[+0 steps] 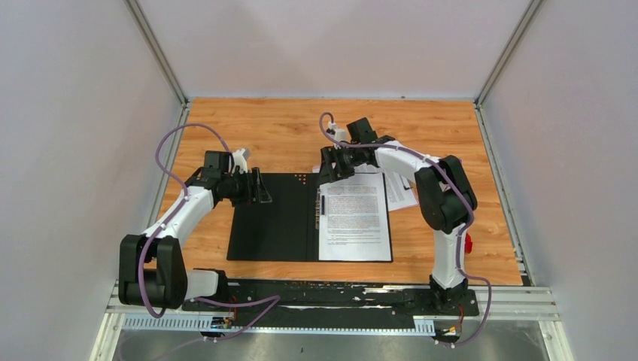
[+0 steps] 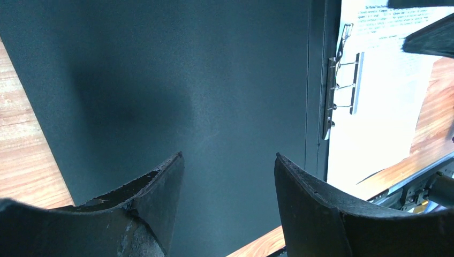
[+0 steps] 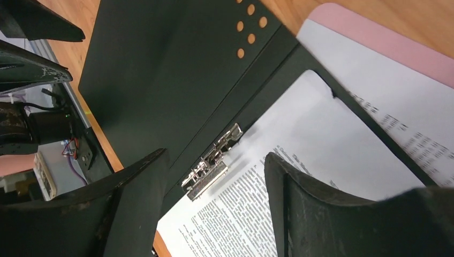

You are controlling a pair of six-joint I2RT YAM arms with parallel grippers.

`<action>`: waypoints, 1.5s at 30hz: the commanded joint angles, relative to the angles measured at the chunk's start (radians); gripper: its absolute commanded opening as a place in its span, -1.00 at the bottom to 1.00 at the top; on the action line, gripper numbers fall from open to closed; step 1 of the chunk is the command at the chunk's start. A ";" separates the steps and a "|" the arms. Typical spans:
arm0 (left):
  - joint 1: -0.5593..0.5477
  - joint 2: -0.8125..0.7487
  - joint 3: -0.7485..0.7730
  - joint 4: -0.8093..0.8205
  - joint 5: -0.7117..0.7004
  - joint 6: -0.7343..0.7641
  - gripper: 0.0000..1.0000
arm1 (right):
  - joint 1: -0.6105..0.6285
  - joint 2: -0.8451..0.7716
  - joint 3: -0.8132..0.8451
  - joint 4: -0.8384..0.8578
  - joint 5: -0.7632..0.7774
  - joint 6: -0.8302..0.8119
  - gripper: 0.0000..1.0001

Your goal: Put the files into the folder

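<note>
Base rail: black, along the near edge of the table, carrying both arms, 1 toward each end.
Folder: just beyond the rail, lying open and flat on the wood, black inside facing up, 2 halves joined by a spine down the middle.
Left half: plain black, with the shadow of the fingers on it in the left wrist view.
Filed sheet: 1 white page of dense black print, lying square on the right half of the folder, text up, inner edge at the spine.
Metal clip: silver, set beside the spine, at the inner edge of the filed sheet; clamped on the paper or not, cannot tell.
Left gripper: part open, empty, above the far part of the left half, fingers pointing toward the spine.
Right gripper: part open, holding nothing, above the far end of the spine, looking down on the metal clip and the top inner corner of the filed sheet.
Holes: small cluster punched through the left half near its far inner corner, wood showing through.
Loose sheets: outside the folder, by its far right corner, printed side up, partly under the folder's edge.
Pink clipboard: beneath the loose sheets, only a strip of pink visible past the paper in the right wrist view.
Table: orange-brown wood, running on to the far wall between 2 grey side walls.
</note>
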 commanded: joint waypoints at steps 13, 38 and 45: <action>-0.002 -0.017 0.004 0.003 -0.008 0.027 0.41 | 0.055 0.156 0.154 -0.002 -0.115 -0.018 0.32; -0.001 -0.021 0.015 -0.021 -0.057 0.037 0.41 | 0.085 0.196 0.202 -0.098 -0.173 -0.076 0.26; -0.001 -0.022 0.013 -0.025 -0.067 0.037 0.40 | 0.095 0.143 0.162 -0.117 -0.215 -0.120 0.22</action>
